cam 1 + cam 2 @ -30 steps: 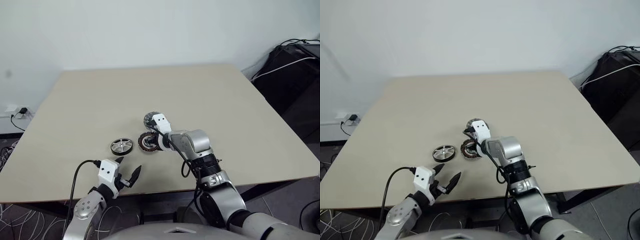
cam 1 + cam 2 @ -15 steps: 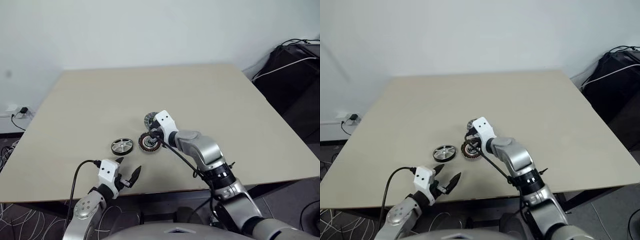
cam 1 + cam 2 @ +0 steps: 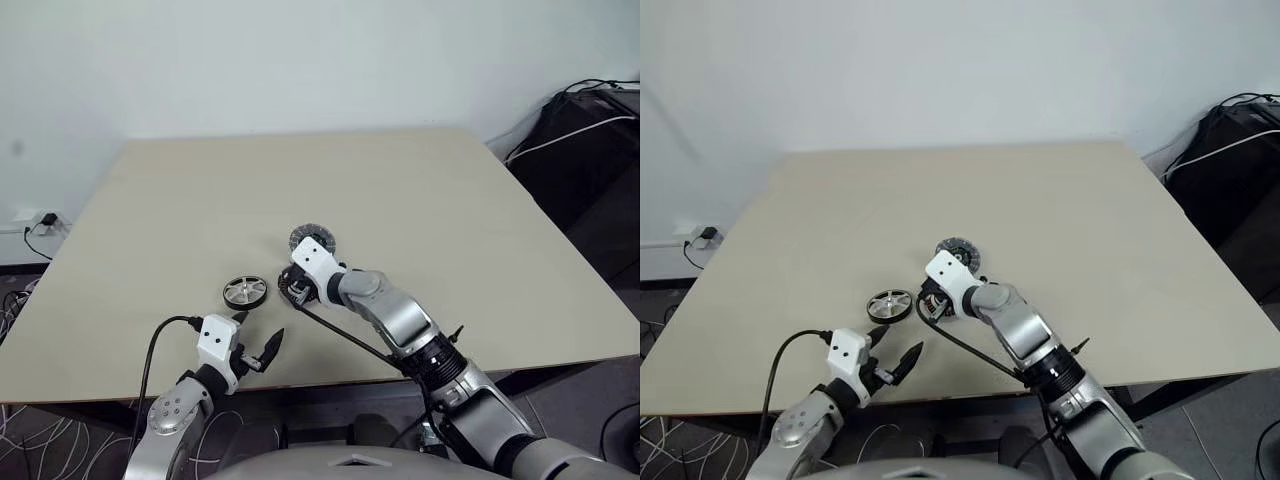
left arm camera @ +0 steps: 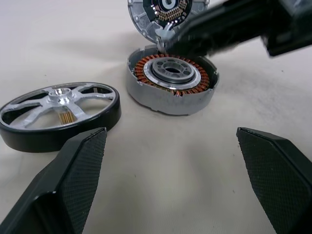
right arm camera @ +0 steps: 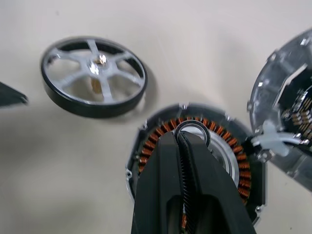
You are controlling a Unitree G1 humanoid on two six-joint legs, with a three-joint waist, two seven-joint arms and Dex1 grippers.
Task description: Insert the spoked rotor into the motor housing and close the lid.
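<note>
Black right gripper [image 5: 187,141], closed, angles down over the motor housing [image 5: 229,156].

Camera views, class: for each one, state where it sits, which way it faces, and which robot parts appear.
Head views: look down over the table; both arms show.
Left wrist view: looks past open left gripper at spoked rotor and motor housing.
Right wrist view: looks along shut right gripper over the housing.
Shared: rotor, housing, lid.

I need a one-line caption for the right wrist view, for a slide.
Shut right gripper poised over the motor housing and its copper windings, with the spoked rotor and the lid lying beside it on the table.
</note>
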